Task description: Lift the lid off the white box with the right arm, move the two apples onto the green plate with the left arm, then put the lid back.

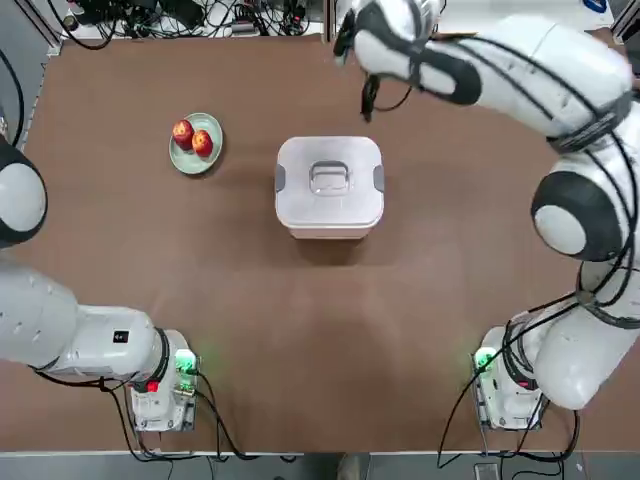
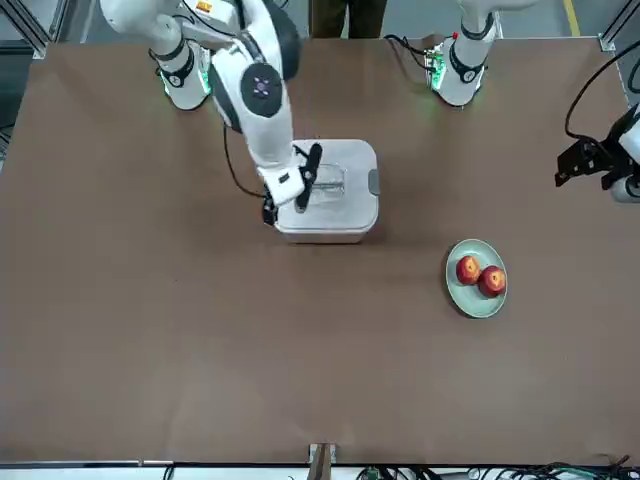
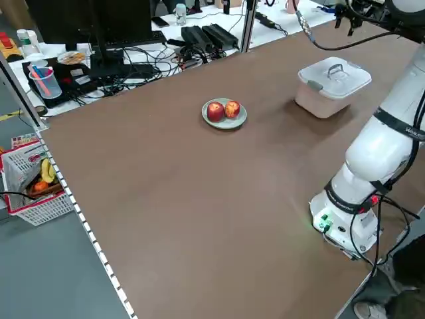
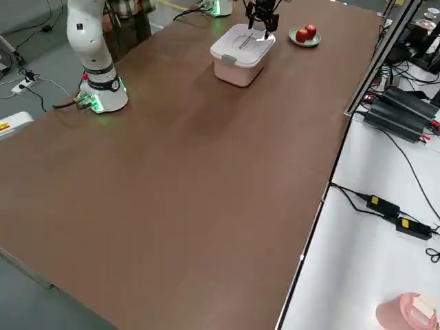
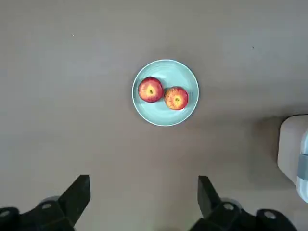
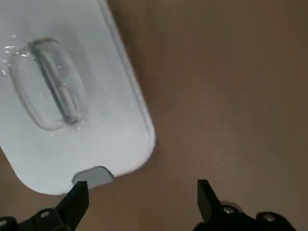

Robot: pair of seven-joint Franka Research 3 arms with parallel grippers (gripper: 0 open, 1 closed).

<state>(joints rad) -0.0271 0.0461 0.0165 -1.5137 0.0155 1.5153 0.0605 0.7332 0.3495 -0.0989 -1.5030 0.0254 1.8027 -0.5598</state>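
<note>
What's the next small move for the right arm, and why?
Probably draw the right tool up and away: it hovers open beside the lid, which sits on the white box, and both apples already rest on the green plate.

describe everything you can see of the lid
The lid is a white, rounded-square piece that looks like plastic, with a see-through loop handle at the middle of its top and a grey clip on each of two opposite sides. It sits level and closed on the pale pinkish box, covering its opening, toward the far side of the table and to the right of the green plate. Nothing is seen gripping it; the open right gripper is above the table beside it.
</note>
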